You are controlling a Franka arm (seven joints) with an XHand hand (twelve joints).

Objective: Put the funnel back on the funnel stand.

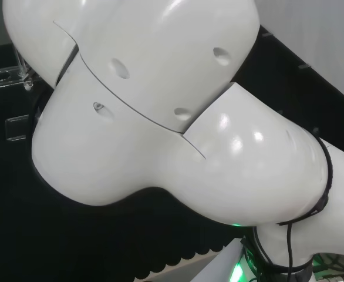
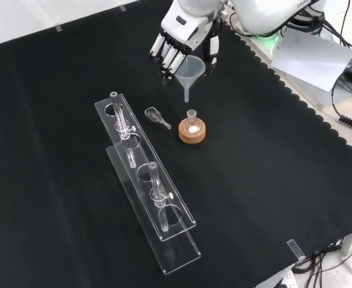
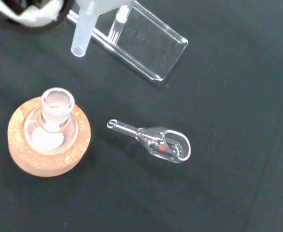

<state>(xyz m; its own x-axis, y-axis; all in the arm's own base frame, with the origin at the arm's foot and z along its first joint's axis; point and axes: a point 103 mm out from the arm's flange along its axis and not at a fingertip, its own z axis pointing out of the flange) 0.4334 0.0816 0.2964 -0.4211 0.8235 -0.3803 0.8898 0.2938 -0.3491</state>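
Observation:
In the front view the hand (image 2: 185,37) comes in from the top and is shut on a translucent white funnel (image 2: 190,71), fingers and thumb round its cone. The funnel hangs upright, its stem just above and slightly left of a small glass flask (image 2: 192,124) on a cork ring (image 2: 191,132). The clear acrylic funnel stand (image 2: 145,179) with round holes lies to the left on the cloth. In the wrist view the funnel stem (image 3: 80,34) is near the flask neck (image 3: 57,102), with the stand's end (image 3: 148,44) beyond it.
A small glass scoop (image 2: 157,116) lies between the stand and the flask, also seen as a scoop (image 3: 156,140) in the wrist view. Two glass pieces (image 2: 122,117) stand upright in the stand. The arm's white links (image 1: 160,106) cover most of the head view.

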